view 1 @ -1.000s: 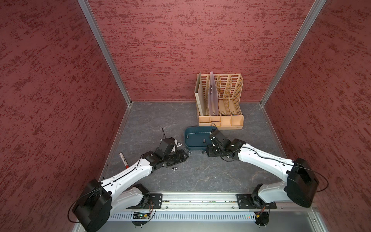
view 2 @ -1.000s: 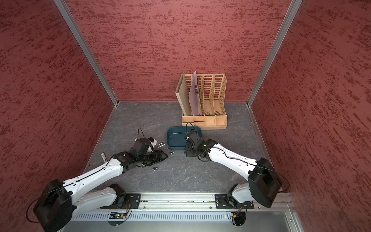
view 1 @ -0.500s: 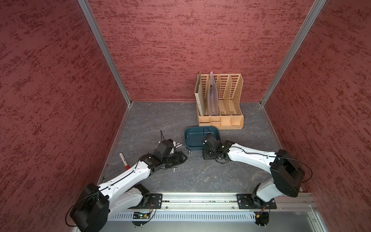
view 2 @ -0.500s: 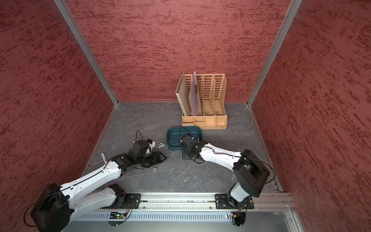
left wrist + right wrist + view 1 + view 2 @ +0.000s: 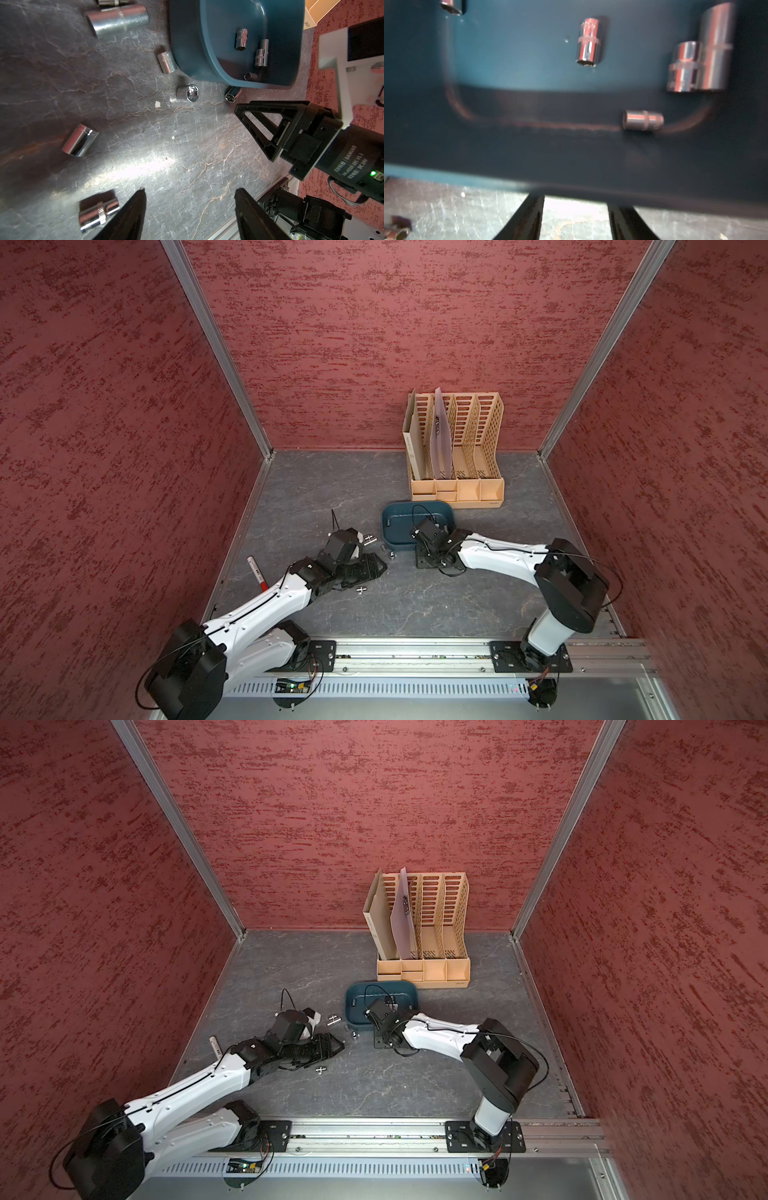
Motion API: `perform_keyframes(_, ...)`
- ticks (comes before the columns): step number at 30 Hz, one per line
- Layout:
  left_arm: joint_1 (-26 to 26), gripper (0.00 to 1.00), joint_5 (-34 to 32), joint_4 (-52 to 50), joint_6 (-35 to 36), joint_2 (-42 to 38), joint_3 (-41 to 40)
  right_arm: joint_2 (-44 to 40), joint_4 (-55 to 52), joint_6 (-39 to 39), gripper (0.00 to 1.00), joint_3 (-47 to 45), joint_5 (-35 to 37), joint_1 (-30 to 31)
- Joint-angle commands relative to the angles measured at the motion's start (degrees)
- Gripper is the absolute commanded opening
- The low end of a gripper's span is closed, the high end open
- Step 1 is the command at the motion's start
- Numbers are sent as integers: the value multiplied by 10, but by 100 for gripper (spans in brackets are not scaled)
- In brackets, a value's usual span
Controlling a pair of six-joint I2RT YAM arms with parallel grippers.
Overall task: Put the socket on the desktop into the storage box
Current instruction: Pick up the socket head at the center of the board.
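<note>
Down low, the left gripper [image 5: 190, 192] hangs over the desktop [image 5: 187, 155], jaws wide apart, nothing between them; loose sockets [image 5: 80, 140] lie scattered around it, one upright socket [image 5: 187, 92] standing near the storage box [image 5: 187, 41]; the right gripper [image 5: 577, 207] is parted and empty too, just outside the box's near wall; several more sockets [image 5: 588, 42] already lie inside the box; a tan file rack [image 5: 469, 491] stands just behind it.

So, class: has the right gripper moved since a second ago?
Yes: the right gripper has moved lower by the storage box's near wall.
</note>
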Motion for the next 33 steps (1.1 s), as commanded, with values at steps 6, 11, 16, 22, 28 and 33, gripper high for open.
perform_keyframes(6,5,71,2,-2,4,-8,-9,40,9,19,54,42,31,5)
perform_keyframes(11,6,70,1,-3,4,-10,-13,57,9,27,52,51,33,5)
perform_keyframes(16,8,70,2,-2,3,-12,-15,69,9,33,51,52,41,5)
perform_keyframes(22,10,70,3,2,3,-10,-18,82,12,37,49,52,50,5)
perform_keyframes(28,11,70,3,5,3,-8,-19,91,17,37,43,52,48,5)
perform_keyframes(33,12,70,5,8,3,-4,-21,87,20,40,37,43,43,5)
